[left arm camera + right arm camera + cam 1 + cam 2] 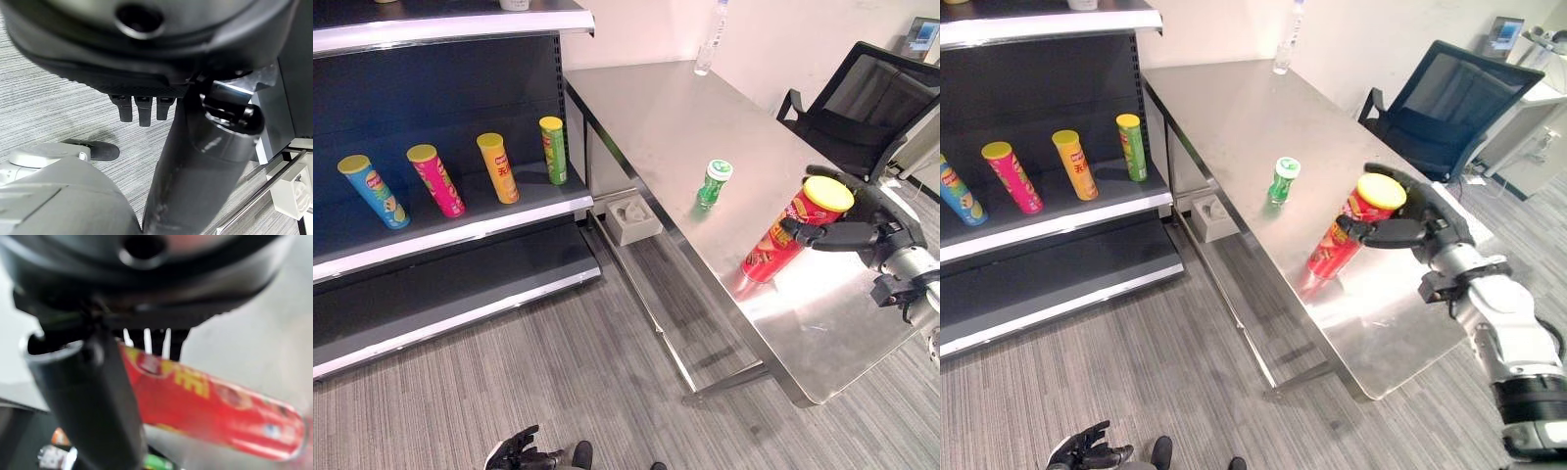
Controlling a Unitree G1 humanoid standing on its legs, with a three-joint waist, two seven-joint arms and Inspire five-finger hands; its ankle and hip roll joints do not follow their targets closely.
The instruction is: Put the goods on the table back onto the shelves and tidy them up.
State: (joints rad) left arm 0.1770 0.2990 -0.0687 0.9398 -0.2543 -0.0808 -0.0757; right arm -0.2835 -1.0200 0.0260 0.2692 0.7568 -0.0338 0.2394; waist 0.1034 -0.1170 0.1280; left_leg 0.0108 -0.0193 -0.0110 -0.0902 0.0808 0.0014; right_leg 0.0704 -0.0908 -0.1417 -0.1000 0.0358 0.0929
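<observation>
Right hand point(862, 227) closes around red can point(785, 240) on table point(705, 127), not yet firmly; should lift straight before shelf point(460, 230); left hand point(514, 452) relaxed

1. Bright, even indoor light in both eye views; the steel table point(705, 127) shows a white glare patch near its front end.
2. The shelf point(460, 230) recess is dim.
3. The right wrist view is blurred; the red can point(215, 406) smears.

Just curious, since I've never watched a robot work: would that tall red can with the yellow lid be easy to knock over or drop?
Probably tippy: the red can is tall and narrow. Its smooth round wall may slip in the right hand and would likely roll if dropped on the table.
</observation>
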